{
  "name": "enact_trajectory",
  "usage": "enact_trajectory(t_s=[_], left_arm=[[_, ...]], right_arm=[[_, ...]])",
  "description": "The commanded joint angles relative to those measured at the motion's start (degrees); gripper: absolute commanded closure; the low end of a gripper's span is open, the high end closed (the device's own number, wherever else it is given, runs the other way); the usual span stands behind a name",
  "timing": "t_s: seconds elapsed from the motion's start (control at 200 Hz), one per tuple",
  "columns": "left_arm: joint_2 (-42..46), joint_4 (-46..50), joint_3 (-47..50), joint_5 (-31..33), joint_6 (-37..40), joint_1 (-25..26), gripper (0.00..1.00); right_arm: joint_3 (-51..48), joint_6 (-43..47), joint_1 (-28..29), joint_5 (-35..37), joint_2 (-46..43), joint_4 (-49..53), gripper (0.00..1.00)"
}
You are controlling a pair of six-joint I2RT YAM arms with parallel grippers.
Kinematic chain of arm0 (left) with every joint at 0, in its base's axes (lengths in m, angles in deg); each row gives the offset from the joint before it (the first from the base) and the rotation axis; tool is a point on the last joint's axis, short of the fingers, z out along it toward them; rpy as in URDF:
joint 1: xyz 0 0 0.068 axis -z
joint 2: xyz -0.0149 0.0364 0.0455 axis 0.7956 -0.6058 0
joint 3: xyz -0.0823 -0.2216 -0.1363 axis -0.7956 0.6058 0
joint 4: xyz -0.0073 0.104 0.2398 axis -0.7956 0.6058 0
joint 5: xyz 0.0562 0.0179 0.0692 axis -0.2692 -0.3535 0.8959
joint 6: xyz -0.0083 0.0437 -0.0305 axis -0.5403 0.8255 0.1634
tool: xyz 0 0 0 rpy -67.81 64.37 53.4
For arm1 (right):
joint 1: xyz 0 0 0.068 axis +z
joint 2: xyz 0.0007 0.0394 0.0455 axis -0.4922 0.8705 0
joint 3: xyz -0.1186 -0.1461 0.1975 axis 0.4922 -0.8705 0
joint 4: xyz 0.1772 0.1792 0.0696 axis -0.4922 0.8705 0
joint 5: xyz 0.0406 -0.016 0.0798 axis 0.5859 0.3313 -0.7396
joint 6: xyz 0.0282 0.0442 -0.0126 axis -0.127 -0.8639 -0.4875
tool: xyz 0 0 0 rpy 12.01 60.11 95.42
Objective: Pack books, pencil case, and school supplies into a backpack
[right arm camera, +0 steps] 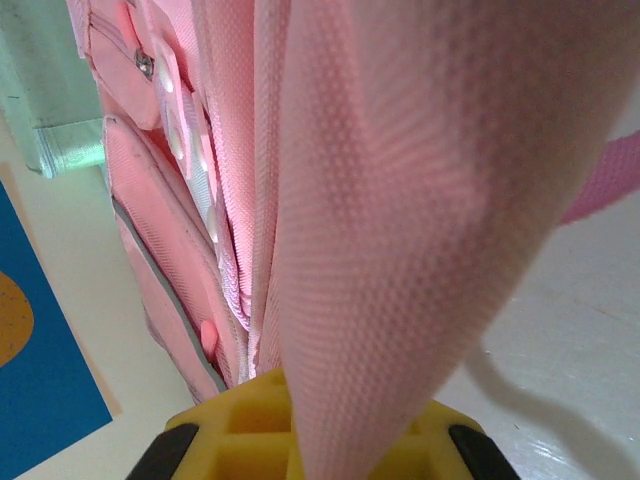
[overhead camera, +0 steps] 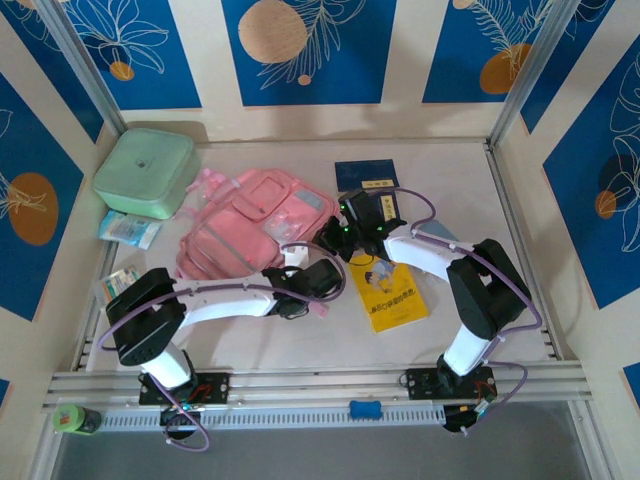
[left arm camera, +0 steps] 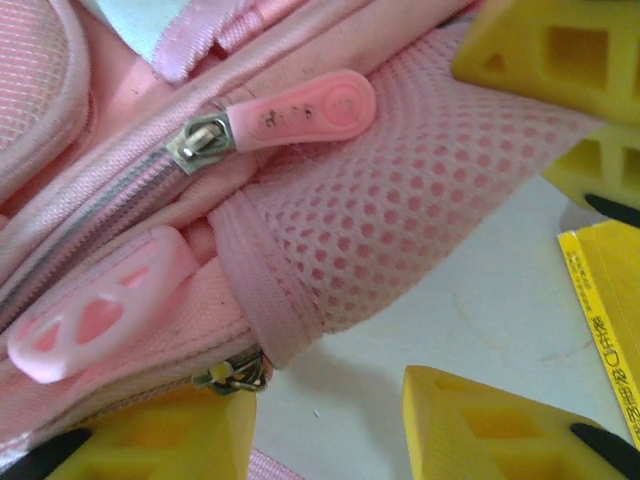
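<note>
Backpack (overhead camera: pixel 250 225), pink, flat on the worktop (overhead camera: pixel 470 210), a little toward 10 o'clock from the middle. Pinched at its 3 o'clock edge by the right tool (overhead camera: pixel 336 236): yellow fingers (right arm camera: pixel 230 430) together on a band of pink mesh fabric, perhaps a strap or a flap, too close to say which. At its 5 o'clock corner, the left tool (left arm camera: pixel 430 250), jaws apart, the mesh corner between them. At 12 o'clock of that gap, a pink zipper pull (left arm camera: pixel 300 110); at 10 o'clock, a second, paler pull (left arm camera: pixel 100 315). Yellow book (overhead camera: pixel 392 295) flat at 4 o'clock of the backpack, near but apart. Navy books (overhead camera: pixel 365 175) at 2 o'clock, one partly under the right arm (overhead camera: pixel 440 260). Mint-green box (overhead camera: pixel 145 172) at 10 o'clock, just beside. Small pale-blue packet (overhead camera: pixel 130 230) at 9 o'clock, at the box's own 6 o'clock.
</note>
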Motion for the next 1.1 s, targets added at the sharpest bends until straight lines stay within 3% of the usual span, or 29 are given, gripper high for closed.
enact_trajectory(t_s=[0.0,0.29,0.43,0.705,1.096], left_arm=[[-0.6,5.7,-1.5,4.1,-5.9,-0.2,0.6],[1.4,11.5,-0.6,6.9,-11.7,-0.1,0.6],[0.9,9.0,-0.6,5.8,-11.1,-1.2,0.6],[-1.1,8.9,-3.1,8.4,-9.0,-2.9,0.72],[1.0,-0.5,-1.2,6.8,3.2,-5.0,0.97]], right_arm=[[1.3,-0.7,0.3,-2.1,-2.8,-1.5,1.0],[1.8,-0.6,0.4,-2.3,-2.6,-1.2,1.0],[2.0,-0.9,0.5,-2.6,-2.3,-1.7,1.0],[2.1,-0.9,0.9,-2.4,-2.6,-1.8,1.0],[2.4,-0.1,0.5,-2.4,-2.4,-1.2,1.0]])
